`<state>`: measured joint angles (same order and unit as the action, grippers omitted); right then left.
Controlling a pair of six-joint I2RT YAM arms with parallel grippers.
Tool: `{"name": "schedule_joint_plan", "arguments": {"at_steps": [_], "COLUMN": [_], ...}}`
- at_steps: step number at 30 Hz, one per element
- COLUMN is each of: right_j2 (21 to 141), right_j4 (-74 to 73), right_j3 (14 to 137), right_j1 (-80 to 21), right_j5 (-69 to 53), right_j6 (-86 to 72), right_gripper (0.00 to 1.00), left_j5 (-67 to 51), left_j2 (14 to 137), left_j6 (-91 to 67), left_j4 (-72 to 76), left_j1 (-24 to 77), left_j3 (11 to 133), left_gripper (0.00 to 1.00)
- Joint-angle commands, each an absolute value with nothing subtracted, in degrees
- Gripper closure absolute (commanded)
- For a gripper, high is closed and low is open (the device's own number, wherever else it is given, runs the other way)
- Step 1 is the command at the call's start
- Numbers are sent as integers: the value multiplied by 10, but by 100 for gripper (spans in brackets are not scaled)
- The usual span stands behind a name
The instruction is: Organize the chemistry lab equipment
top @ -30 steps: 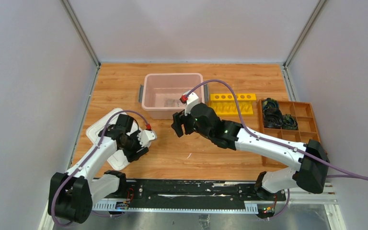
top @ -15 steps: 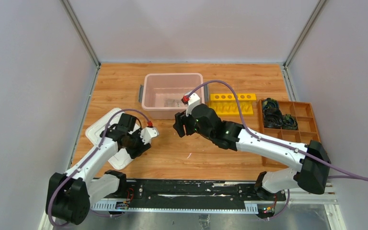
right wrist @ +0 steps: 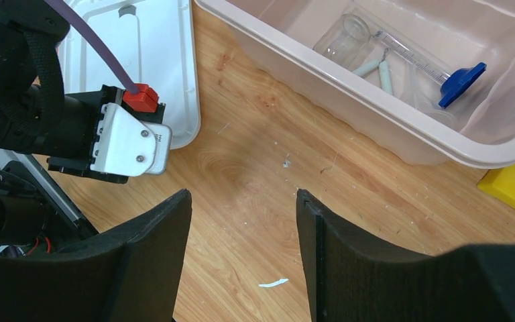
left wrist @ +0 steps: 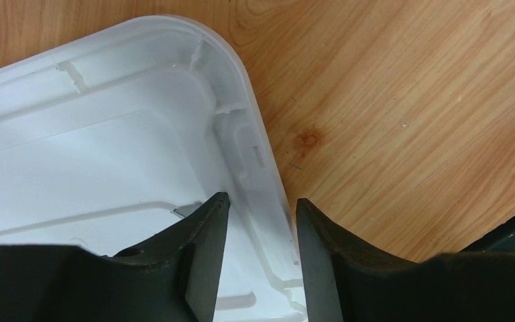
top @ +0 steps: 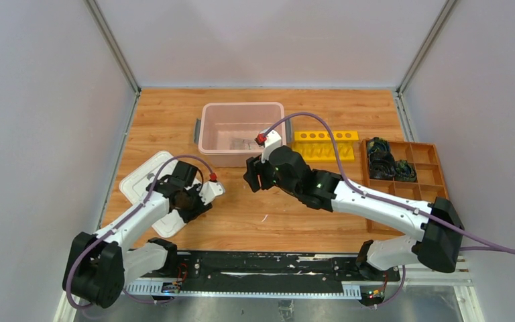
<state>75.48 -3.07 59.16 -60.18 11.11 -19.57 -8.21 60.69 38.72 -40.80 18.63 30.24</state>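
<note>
The pink bin stands at the back middle of the table. In the right wrist view it holds a clear cup, a thin clear blue-tipped rod and a small white triangle. The bin's white lid lies flat at the left. My left gripper is low over the lid's right rim. Its jaws straddle that rim with a gap on both sides, open. My right gripper hangs open over bare wood in front of the bin, nothing between its fingers.
A yellow tube rack sits right of the bin. A wooden compartment tray with black coiled items stands at the far right. A small white sliver lies on the wood under the right gripper. The left arm's wrist is close to the right gripper.
My left gripper has slid a little toward the right over the lid's rim and its jaws have narrowed. The right gripper's jaws have narrowed slightly; that arm barely shifted.
</note>
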Motion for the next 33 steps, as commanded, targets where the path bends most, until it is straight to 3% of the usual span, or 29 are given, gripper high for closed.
{"name": "schedule_joint_plan", "arguments": {"at_steps": [1,5,11,16,22,33], "right_j2": [734,732,727,725,719,713], "right_j4": [-33,-33,-34,-33,-6,78], "right_j3": [584,582,583,587,590,562], "right_j1": [-598,-598,-598,-597,-596,-595], "right_j5": [130,138,145,135,80,-104], "right_j6": [-202,-203,-193,-161,-84,197], "right_gripper": [38,40,41,40,31,15], "left_j5": [-67,-56,23,55,64,100], "left_j2": [637,663,667,612,555,499], "left_j6": [382,383,383,399,423,440], "left_j4": [-383,-373,-359,-422,-543,-722], "left_j1": [194,198,198,198,198,198], "left_j3": [308,310,311,354,423,541], "left_gripper": [55,66,100,100,100,100]}}
